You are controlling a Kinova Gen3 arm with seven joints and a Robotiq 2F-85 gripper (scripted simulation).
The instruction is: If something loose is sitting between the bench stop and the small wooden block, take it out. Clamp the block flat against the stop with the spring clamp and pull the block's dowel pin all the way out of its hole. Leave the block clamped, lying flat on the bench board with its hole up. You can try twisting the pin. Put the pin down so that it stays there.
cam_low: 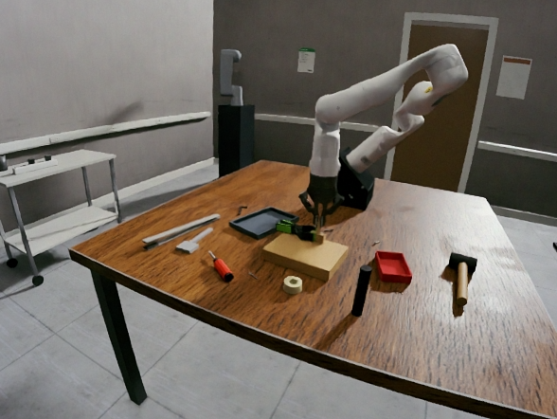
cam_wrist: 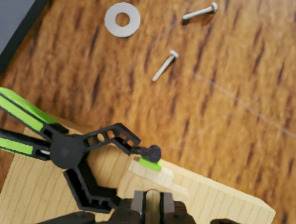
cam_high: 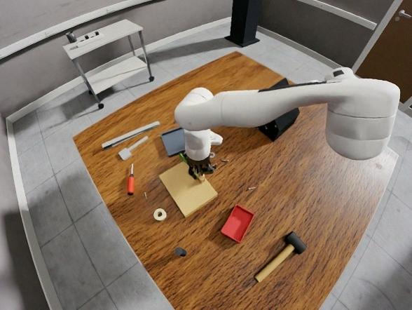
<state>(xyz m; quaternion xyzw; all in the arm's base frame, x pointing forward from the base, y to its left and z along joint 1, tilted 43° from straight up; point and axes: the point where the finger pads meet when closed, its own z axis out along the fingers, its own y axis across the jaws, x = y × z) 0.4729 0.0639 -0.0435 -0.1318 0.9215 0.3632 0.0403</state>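
Observation:
The tan bench board [cam_high: 186,196] [cam_low: 303,258] [cam_wrist: 30,195] lies in the middle of the table. The small wooden block [cam_high: 202,177] [cam_low: 321,237] [cam_wrist: 150,173] sits near the middle of the board's far edge. The black and green spring clamp [cam_high: 183,158] [cam_low: 290,227] [cam_wrist: 70,150] has its green-padded jaw on the block. My gripper [cam_high: 200,172] [cam_low: 318,220] [cam_wrist: 152,207] stands straight down over the block. Its fingers are shut on the thin dowel pin, which is mostly hidden between them.
A grey tray [cam_high: 173,140] [cam_low: 260,222] lies behind the board. A washer [cam_wrist: 122,20] and two screws [cam_wrist: 165,66] [cam_wrist: 200,11] lie close by. Further out are a red tray [cam_high: 238,222] [cam_low: 393,266], a mallet [cam_high: 280,257], a screwdriver [cam_high: 130,180], a tape roll [cam_high: 160,214] and a black cylinder [cam_low: 362,290].

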